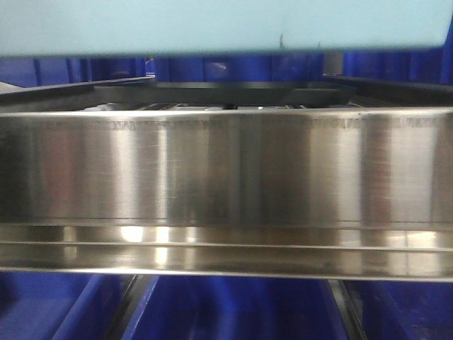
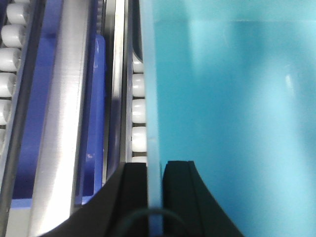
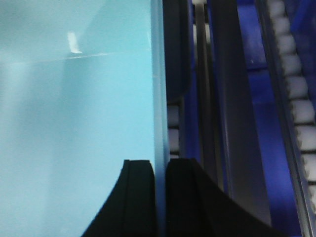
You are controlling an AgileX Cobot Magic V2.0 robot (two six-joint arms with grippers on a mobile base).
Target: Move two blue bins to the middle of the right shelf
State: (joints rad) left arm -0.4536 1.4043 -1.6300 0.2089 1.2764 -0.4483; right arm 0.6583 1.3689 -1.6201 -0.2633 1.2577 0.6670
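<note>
A light blue bin [image 1: 212,25] fills the top of the front view, held above a steel shelf rail [image 1: 226,170]. In the left wrist view my left gripper [image 2: 155,165] is shut on the bin's thin left wall [image 2: 150,98], with one black finger on each side and the bin's inside [image 2: 232,98] to the right. In the right wrist view my right gripper [image 3: 159,163] is shut on the right wall [image 3: 158,89] of the same bin [image 3: 74,98]. Only this one light blue bin shows.
Dark blue bins [image 1: 233,308] sit below and behind the steel rail. White conveyor rollers [image 2: 139,113] run beside the bin's left wall, and more rollers [image 3: 298,89] lie at the far right. Steel rails and dark blue plastic [image 2: 96,98] flank both sides.
</note>
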